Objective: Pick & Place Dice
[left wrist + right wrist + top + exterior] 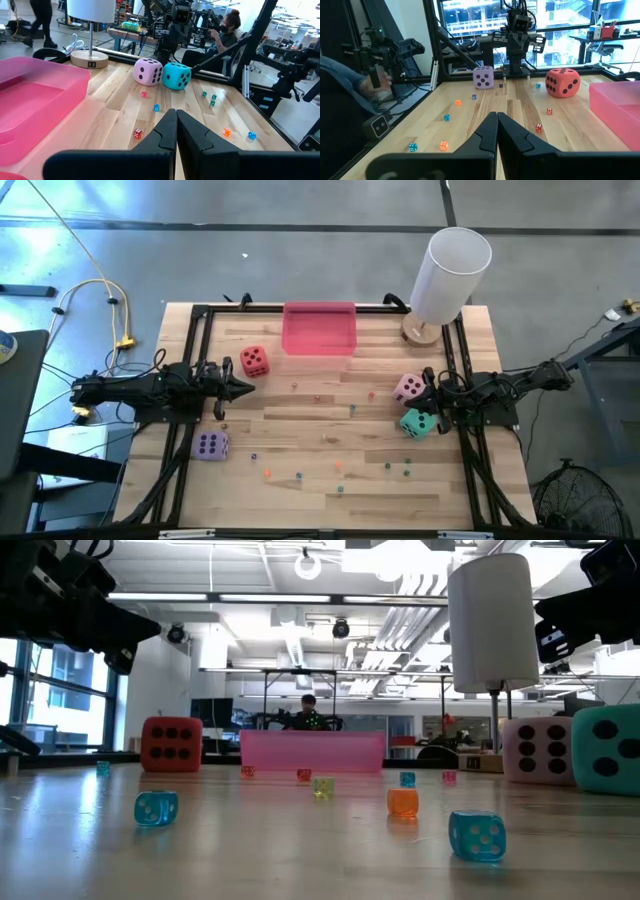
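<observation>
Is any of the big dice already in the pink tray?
No. The pink tray holds nothing in the high view; the red die sits on the table beside it, apart from it.

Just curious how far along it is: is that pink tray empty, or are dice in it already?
Empty, as far as visible: from above, the pink tray shows only bare pink floor.

We're looking past the left gripper, fingers pressed together, empty, above the wooden table. Ahead, the pink die touches the teal die. Tiny dice dot the boards. The pink tray sits beside us, a lamp base beyond it.
</observation>
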### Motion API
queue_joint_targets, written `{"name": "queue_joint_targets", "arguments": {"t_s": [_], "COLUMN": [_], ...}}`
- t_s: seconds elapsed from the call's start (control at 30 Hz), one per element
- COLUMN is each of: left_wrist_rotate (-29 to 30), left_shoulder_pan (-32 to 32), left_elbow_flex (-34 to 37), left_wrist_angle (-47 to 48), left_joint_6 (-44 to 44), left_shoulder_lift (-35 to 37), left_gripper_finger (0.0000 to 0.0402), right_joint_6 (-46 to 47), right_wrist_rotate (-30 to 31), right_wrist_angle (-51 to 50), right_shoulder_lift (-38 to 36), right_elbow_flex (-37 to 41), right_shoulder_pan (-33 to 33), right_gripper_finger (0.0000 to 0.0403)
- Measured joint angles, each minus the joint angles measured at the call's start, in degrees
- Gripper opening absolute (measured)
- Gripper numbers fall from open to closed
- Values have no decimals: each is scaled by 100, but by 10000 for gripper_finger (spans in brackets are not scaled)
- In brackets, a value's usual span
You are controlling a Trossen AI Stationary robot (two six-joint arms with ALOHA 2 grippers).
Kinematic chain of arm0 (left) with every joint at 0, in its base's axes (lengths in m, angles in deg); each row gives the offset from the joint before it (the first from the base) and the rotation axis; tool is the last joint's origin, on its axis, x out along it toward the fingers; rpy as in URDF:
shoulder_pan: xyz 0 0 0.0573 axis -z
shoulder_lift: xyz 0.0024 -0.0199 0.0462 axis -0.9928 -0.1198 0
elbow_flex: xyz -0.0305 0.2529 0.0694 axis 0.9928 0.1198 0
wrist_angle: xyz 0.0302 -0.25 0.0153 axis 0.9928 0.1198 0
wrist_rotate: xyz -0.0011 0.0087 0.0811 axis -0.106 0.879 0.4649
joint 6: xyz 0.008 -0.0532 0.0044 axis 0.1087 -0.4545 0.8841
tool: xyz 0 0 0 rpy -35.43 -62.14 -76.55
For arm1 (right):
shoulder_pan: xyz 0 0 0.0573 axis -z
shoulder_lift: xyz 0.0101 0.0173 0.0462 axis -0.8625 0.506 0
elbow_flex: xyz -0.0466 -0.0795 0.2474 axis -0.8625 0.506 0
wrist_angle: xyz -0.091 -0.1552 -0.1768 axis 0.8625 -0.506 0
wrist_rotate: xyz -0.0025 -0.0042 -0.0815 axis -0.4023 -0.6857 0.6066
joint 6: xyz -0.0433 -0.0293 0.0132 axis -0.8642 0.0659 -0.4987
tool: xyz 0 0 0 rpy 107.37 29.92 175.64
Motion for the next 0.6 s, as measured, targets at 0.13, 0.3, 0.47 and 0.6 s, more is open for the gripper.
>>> {"name": "queue_joint_targets", "arguments": {"t_s": [0.13, 0.3, 0.47, 0.6], "left_wrist_rotate": [0, 0, 1, 29], "left_shoulder_pan": [1, 1, 1, -1], "left_elbow_flex": [0, 0, 0, 0], "left_wrist_angle": [0, -48, -245, -449], "left_joint_6": [-2, 0, 0, 4], "left_shoulder_lift": [1, 0, -1, 1], "left_gripper_finger": [0, 0, 0, 0], "right_joint_6": [0, 0, -766, -905], "right_wrist_rotate": [0, 1, 33, 4], "right_wrist_angle": [2, 2, 103, 77], "right_shoulder_lift": [0, 0, 0, 0], "right_elbow_flex": [2, 1, 2, 2], "right_shoulder_pan": [0, -1, 0, -1], "right_gripper_finger": [2, 2, 2, 2]}}
